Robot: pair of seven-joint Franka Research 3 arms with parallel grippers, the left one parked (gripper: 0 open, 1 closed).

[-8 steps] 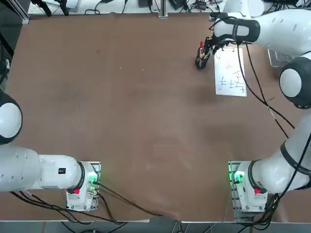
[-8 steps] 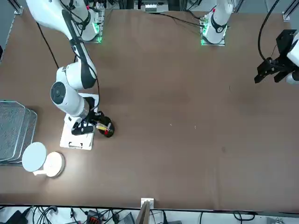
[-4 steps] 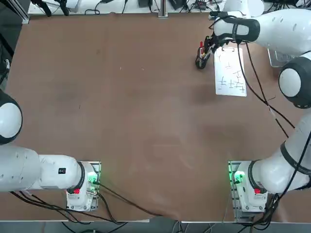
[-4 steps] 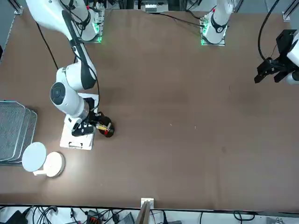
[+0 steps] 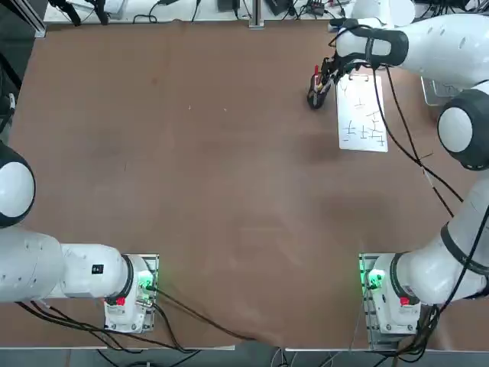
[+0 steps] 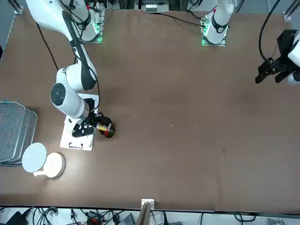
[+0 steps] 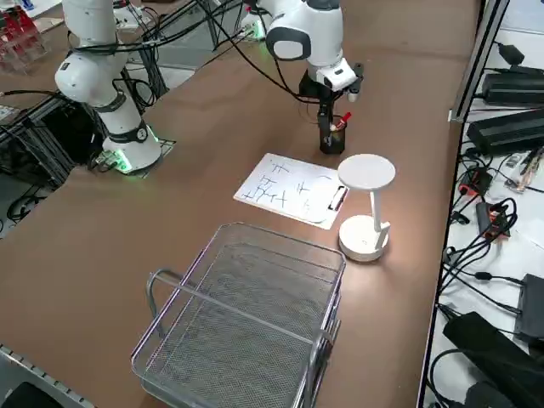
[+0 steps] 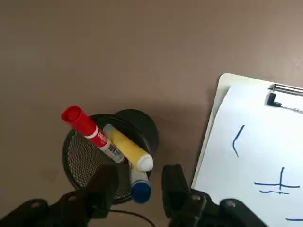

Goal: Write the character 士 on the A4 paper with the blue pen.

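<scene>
Three pens: in cup (image 8: 102, 161), blue pen (image 8: 139, 187) included.
Right gripper (image 8: 137, 187): fingers half open around blue pen, not squeezing.
Paper (image 8: 265, 156): 士 written.

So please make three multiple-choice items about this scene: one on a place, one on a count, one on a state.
1. Where is the blue pen?
A. In the black mesh cup
B. Lying on the A4 paper
C. In the wire basket

2. How many pens stand in the cup?
A. One
B. Three
C. Five

3. How is the right pincer?
A. Shut tight beside the lamp
B. Open, one finger on each side of the blue pen's cap
C. Holding the red pen

Answers:
1 A: its blue cap rises from the cup.
2 B: red, yellow and blue show in the wrist view.
3 B: gaps show between both fingers and the cap.
</scene>
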